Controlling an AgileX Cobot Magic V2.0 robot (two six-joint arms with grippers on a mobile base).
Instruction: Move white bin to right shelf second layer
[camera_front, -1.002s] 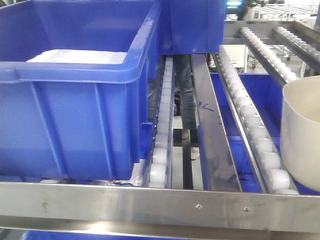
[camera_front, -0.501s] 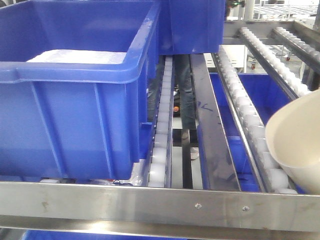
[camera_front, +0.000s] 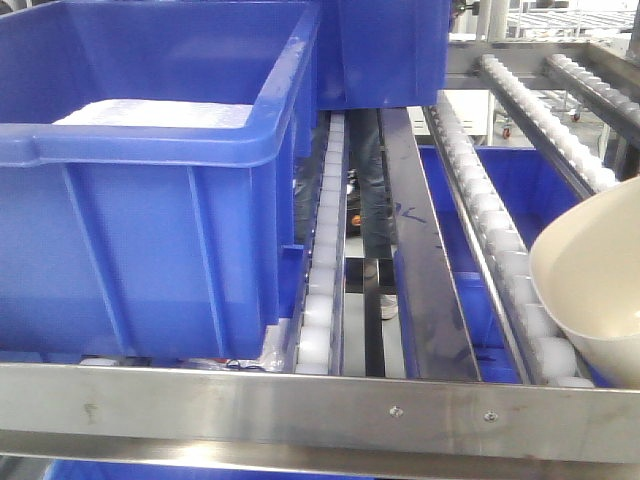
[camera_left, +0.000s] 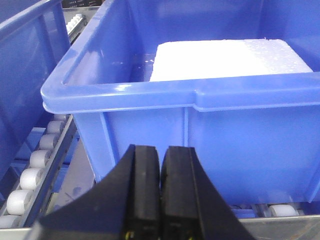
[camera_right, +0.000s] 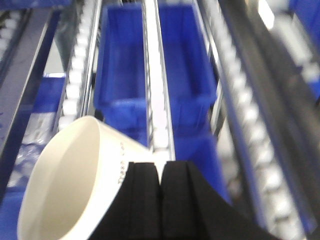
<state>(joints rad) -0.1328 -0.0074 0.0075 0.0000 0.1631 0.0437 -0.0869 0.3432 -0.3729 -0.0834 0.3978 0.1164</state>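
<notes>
the right gripper (camera_right: 161, 182) has its jaws pressed together, only a thin seam between the two black fingers, and the rim of the white bin (camera_right: 75, 185) sits just left of them and partly under them; whether the wall is pinched in that seam cannot be told. the bin is tilted, its open mouth turned up and toward the left, cream inside and out. beyond the jaws, roller rails of the right shelf second layer (camera_right: 156, 90) run straight away, with blue crates (camera_right: 155, 65) lying below them.

in the front view the white bin (camera_front: 590, 280) shows at the right edge, leaning over the rollers (camera_front: 500, 240) just behind the flat steel front lip (camera_front: 320, 410), its mouth facing left.

the left gripper (camera_left: 160, 180) has its jaws closed flat against each other with nothing between them. straight ahead of them stands a large blue crate (camera_left: 200, 130) on the rollers, holding a white foam block (camera_left: 225, 60). to the left of the jaws a row of white rollers (camera_left: 35, 170) runs away beside another blue crate (camera_left: 25, 60).
</notes>
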